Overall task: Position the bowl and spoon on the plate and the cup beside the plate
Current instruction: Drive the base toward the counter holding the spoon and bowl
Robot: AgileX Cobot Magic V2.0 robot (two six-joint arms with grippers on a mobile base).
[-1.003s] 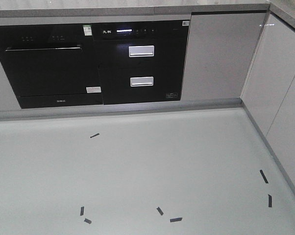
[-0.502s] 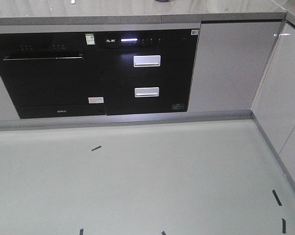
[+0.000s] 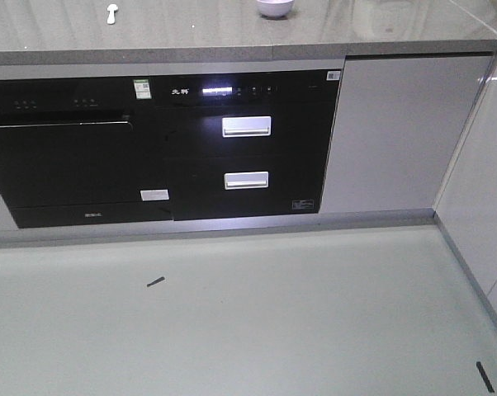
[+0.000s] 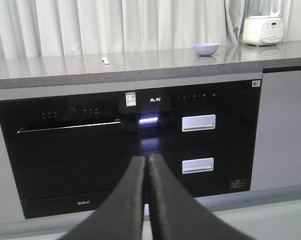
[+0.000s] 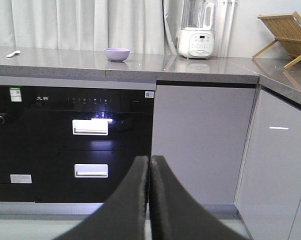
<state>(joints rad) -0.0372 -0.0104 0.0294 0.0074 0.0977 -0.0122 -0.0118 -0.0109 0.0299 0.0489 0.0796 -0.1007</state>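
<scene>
The lavender bowl (image 3: pixel 275 7) (image 4: pixel 206 48) (image 5: pixel 117 54) stands on the grey countertop (image 3: pixel 191 37), above the black drawer unit. Far to its left on the same top lies the pale spoon (image 3: pixel 111 13) (image 4: pixel 105 60) (image 5: pixel 13 53). The plate and the cup are out of view. My left gripper (image 4: pixel 146 159) is shut and holds nothing; it is held level in front of the black appliances, well short of the counter. The right gripper (image 5: pixel 149 159) is also shut and empty, in front of the grey cabinet door. Neither gripper shows in the front view.
A white blender (image 4: pixel 262 25) (image 5: pixel 198 32) stands at the back of the counter, right of the bowl. A wooden rack (image 5: pixel 288 32) sits on the side counter at the right. Black built-in appliances (image 3: pixel 149 148) and grey cabinets (image 3: pixel 389 132) front the counter; tape marks (image 3: pixel 155 282) dot the floor.
The front view has shifted toward the counter and upward. The countertop with the bowl and spoon has come into sight, and most floor tape marks have slid out of frame.
</scene>
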